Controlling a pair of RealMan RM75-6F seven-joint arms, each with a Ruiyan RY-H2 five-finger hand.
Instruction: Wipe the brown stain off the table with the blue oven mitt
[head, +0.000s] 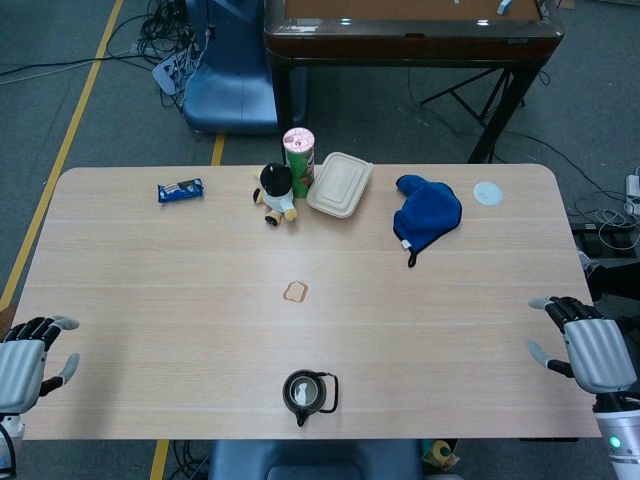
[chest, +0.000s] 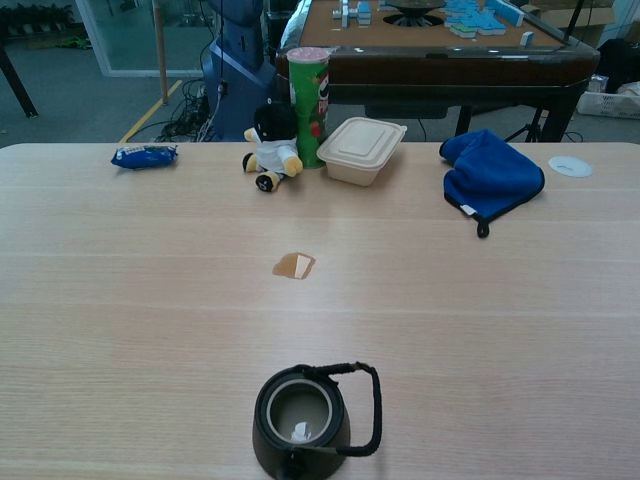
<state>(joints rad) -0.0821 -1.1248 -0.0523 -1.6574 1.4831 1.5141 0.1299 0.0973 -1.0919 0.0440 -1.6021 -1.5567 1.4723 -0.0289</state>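
Right hand (head: 590, 350): fingers (head: 553, 303) spread and lightly curled, holding nothing, hovering at the right edge of the table (head: 150, 300) near its front corner. Left hand (head: 25, 360): likewise spread and empty, at the left edge near the front. Neither touches any object.

Blue oven mitt (head: 428, 215): lies flat on the far right part of the table, away from and to the left of the right hand; much nearer that hand than the left. Its long axis runs roughly far-to-near, hanging loop toward the near side, thumb at the far-left.

Brown stain (head: 295, 291): near the table's middle, left of and nearer than the mitt, well apart from it.

Judgement: the right hand is better placed to reach forward for the mitt; wiping has not begun.
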